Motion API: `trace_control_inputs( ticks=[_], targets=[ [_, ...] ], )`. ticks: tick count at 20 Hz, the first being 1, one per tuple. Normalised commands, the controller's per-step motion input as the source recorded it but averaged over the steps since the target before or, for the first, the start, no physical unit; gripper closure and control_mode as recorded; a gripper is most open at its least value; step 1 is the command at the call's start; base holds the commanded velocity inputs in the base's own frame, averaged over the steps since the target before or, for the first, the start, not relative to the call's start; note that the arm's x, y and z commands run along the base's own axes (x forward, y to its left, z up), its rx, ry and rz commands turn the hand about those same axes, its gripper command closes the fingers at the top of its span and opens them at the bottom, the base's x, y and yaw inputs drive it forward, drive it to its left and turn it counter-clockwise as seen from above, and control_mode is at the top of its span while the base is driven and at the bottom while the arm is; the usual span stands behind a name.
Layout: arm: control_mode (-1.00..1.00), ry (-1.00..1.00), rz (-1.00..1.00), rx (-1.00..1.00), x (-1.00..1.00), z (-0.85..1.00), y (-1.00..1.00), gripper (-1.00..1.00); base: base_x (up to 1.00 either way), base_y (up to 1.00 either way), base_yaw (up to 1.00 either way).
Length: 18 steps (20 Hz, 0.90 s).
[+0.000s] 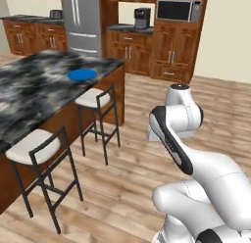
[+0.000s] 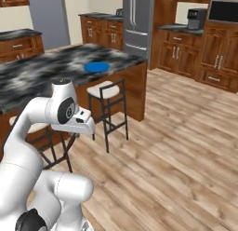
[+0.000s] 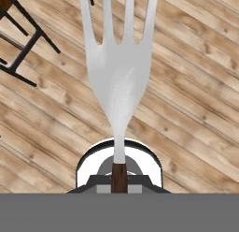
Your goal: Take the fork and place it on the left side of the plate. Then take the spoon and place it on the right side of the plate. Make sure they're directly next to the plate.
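Note:
The fork [image 3: 119, 72] stands close before the hand camera, its pale silver tines pointing away over the wooden floor. Its dark brown handle runs down into my gripper [image 3: 119, 177], which is shut on it. The arm is folded close to the base, well short of the counter. A round blue plate [image 1: 82, 74] lies flat near the far right end of the dark marble island counter [image 1: 29, 90]. From the right base view, the plate [image 2: 97, 66] sits just above the farther stool. The spoon is out of view.
Two white-seated black stools [image 1: 95, 97] [image 1: 34, 146] stand along the island's near side. Open wooden floor [image 1: 137, 154] lies between the base and the island. Wooden cabinets, a steel fridge [image 1: 83, 19] and a microwave line the back wall.

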Motion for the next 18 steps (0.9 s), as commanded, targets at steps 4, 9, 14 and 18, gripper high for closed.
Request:
trace_control_inputs(
  ticks=[4, 9, 14, 18],
  targets=[
    [1.00, 0.00, 0.00, 0.00, 0.00, 0.00, 0.00, 1.00, 1.00, -0.40, 0.39],
    [1.00, 0.00, 0.00, 0.00, 0.00, 0.00, 0.00, 1.00, 1.00, -0.31, 0.39],
    [1.00, 0.00, 0.00, 0.00, 0.00, 0.00, 0.00, 1.00, 1.00, 0.00, 0.58],
    [1.00, 0.00, 0.00, 0.00, 0.00, 0.00, 0.00, 1.00, 1.00, 0.08, 0.55]
  ],
)
